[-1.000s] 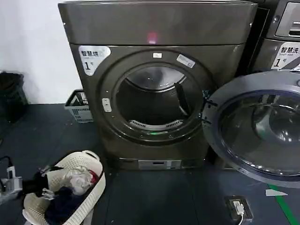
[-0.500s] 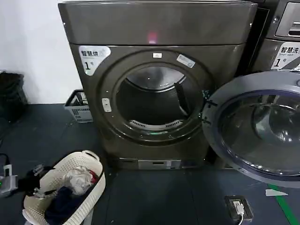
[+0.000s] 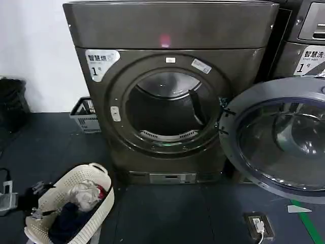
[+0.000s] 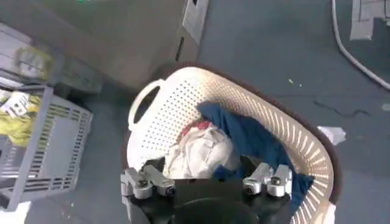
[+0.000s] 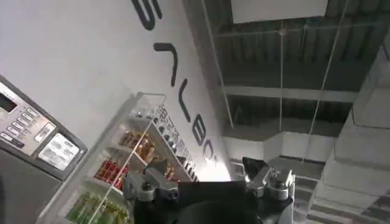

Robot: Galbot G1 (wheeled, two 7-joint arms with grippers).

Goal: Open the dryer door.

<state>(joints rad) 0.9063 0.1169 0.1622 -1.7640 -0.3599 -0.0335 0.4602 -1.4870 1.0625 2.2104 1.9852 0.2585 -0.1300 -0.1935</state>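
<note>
Jaws of the left gripper (image 4: 207, 184) stand apart, holding nothing, over the laundry basket (image 3: 96, 175) at lower left of the head view; right gripper (image 5: 210, 182) jaws likewise spread and free. Dryer door (image 3: 274, 134) hangs swung wide at right, beside the drum opening (image 3: 165, 109)

Dryer door swung fully open
The dryer door (image 3: 277, 137), a grey-rimmed round porthole with dark glass, hangs right of the drum opening
</note>
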